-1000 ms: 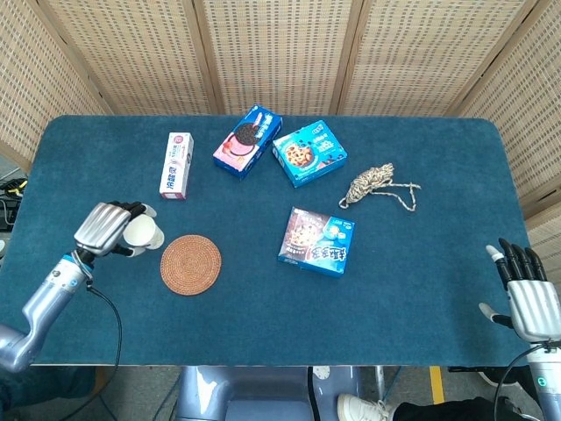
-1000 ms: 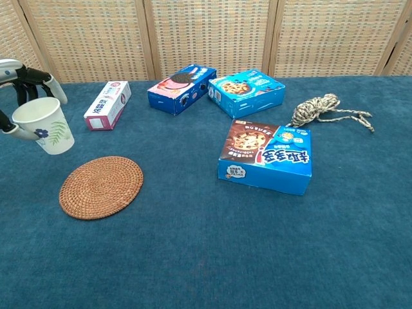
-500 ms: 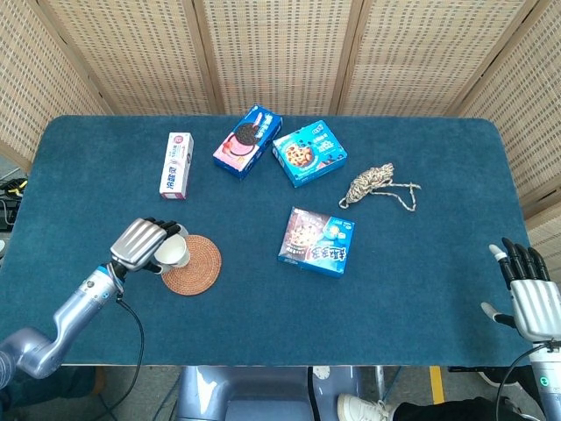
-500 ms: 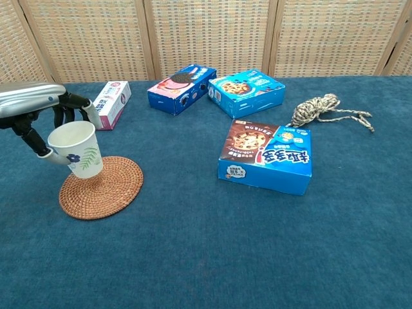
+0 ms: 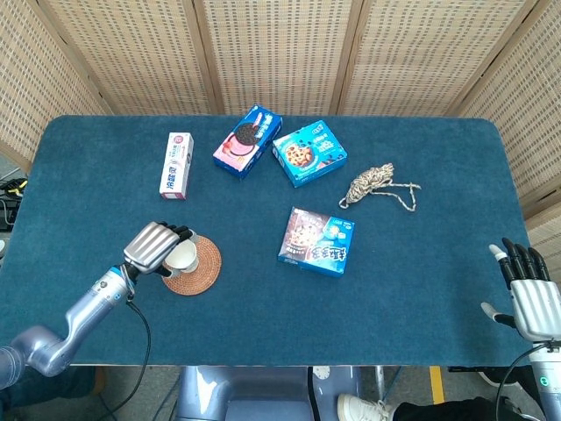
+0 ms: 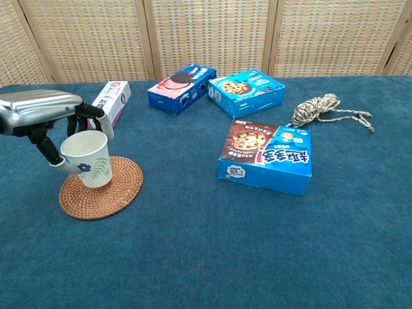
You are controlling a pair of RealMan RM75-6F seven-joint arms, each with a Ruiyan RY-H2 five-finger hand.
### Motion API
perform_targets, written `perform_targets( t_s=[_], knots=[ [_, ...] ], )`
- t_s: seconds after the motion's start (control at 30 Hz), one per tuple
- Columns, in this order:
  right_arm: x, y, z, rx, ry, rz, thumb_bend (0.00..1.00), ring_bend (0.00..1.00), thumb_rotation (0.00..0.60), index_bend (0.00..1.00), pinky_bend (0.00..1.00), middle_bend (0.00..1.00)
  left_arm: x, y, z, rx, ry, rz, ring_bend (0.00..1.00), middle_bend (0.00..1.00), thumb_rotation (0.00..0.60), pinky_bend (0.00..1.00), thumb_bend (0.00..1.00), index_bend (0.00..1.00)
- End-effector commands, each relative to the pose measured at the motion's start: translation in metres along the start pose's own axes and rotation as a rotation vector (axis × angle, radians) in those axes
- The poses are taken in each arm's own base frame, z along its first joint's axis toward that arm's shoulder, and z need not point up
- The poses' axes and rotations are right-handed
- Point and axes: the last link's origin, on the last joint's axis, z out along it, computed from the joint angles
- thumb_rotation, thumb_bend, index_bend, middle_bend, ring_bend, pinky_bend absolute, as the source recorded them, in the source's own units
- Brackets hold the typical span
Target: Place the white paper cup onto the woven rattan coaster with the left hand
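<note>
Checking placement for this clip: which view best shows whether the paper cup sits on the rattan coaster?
The chest view: the white paper cup, gripped by the left hand, stands upright on the coaster. In the head view the hand hides part of the cup.

High head view (chest lower, nearer)

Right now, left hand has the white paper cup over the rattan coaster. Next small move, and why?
Probably open the left hand and ease it back. In the chest view the white paper cup stands upright with its base on the round woven rattan coaster, though left of its centre, and the fingers are wrapped around it.
</note>
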Motion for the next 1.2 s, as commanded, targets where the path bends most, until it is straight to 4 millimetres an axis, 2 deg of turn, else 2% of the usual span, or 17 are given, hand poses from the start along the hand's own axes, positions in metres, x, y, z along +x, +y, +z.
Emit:
perform_targets(
  t_s=[0.03,0.2,0.27,0.33,0.4,0.67,0.8,0.9,1.03,1.2],
  knots=[
    [0.000,0.000,0.000,0.000,0.001,0.001,0.00,0.00,0.600,0.08,0.00,0.00,-0.003,0.002,0.001,0.003,-0.006,-0.001,0.45,0.38,0.600,0.45,0.00,0.35],
    [0.001,0.000,0.000,0.000,0.003,0.002,0.00,0.00,0.600,0.08,0.00,0.00,-0.006,0.004,0.002,0.002,0.000,-0.005,0.39,0.33,0.600,0.45,0.00,0.34],
    [0.001,0.000,0.000,0.000,0.005,0.003,0.00,0.00,0.600,0.08,0.00,0.00,-0.007,0.004,0.003,0.003,-0.002,-0.003,0.34,0.28,0.600,0.42,0.00,0.30],
    [0.002,0.000,0.000,0.000,0.006,0.003,0.00,0.00,0.600,0.08,0.00,0.00,-0.008,0.004,0.002,0.004,-0.005,-0.007,0.26,0.19,0.600,0.39,0.00,0.19],
    [0.002,0.000,0.000,0.000,0.007,0.003,0.00,0.00,0.600,0.08,0.00,0.00,-0.008,0.004,0.002,0.003,-0.008,-0.006,0.23,0.14,0.600,0.38,0.00,0.13],
    [0.002,0.000,-0.001,0.000,0.009,0.004,0.00,0.00,0.600,0.08,0.00,0.00,-0.007,0.002,-0.002,0.003,-0.014,-0.002,0.16,0.07,0.600,0.35,0.00,0.07],
    [0.003,0.000,-0.001,0.000,0.010,0.005,0.00,0.00,0.600,0.08,0.00,0.00,-0.005,-0.001,-0.007,0.008,-0.012,0.000,0.07,0.01,0.600,0.28,0.00,0.01],
    [0.003,0.000,-0.001,-0.001,0.011,0.007,0.00,0.00,0.600,0.08,0.00,0.00,0.001,-0.010,-0.018,0.024,-0.012,0.002,0.00,0.00,0.600,0.21,0.00,0.00],
    [0.004,-0.001,-0.002,0.003,0.012,0.010,0.00,0.00,0.600,0.08,0.00,0.00,0.012,-0.028,-0.040,0.065,0.003,0.001,0.00,0.00,0.600,0.12,0.00,0.00],
    [0.005,-0.002,-0.003,0.009,0.017,0.016,0.00,0.00,0.600,0.08,0.00,0.00,0.028,-0.057,-0.083,0.181,0.098,-0.037,0.00,0.00,0.600,0.00,0.00,0.00]
  ],
)
